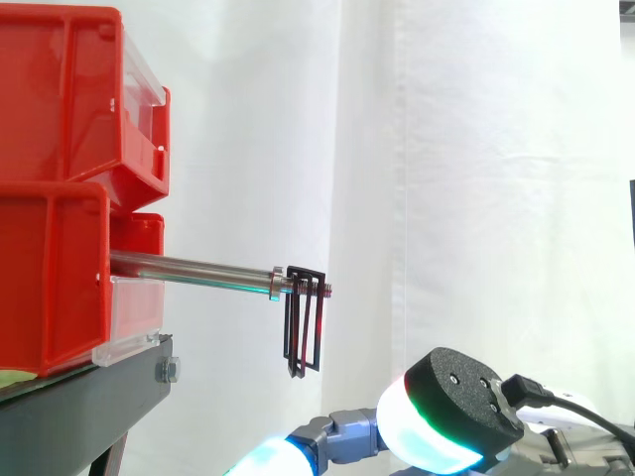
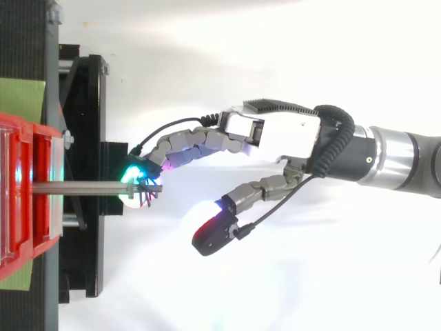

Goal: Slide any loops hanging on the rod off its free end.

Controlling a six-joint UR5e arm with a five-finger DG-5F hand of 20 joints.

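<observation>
Hanging near the free end of the thin silver metal rod (image 1: 189, 268) is a small bunch of black wire loops (image 1: 304, 322), dangling straight down just inside the rod's tip. The rod sticks out level from the front of the lower of two stacked red plastic bins (image 1: 60, 109), which sit on a black stand (image 1: 89, 407) before the white curtain (image 1: 476, 149).

From the side, the robot's hand (image 2: 286, 134) is lower than the loops and clear of them: a cyan-glowing fingertip pad (image 1: 263, 461) sits below and a little left of them, and a larger black-backed pad (image 1: 446, 416) with a white and green glow lies farther right. From above, the long grey fingers (image 2: 186, 145) reach out toward the rod's end, lightly bent. Their glowing tips lie in line with the loops, while the thumb (image 2: 227, 217) spreads off to one side with its pad well apart from the rod. The fingers are wide and relaxed, holding nothing.
</observation>
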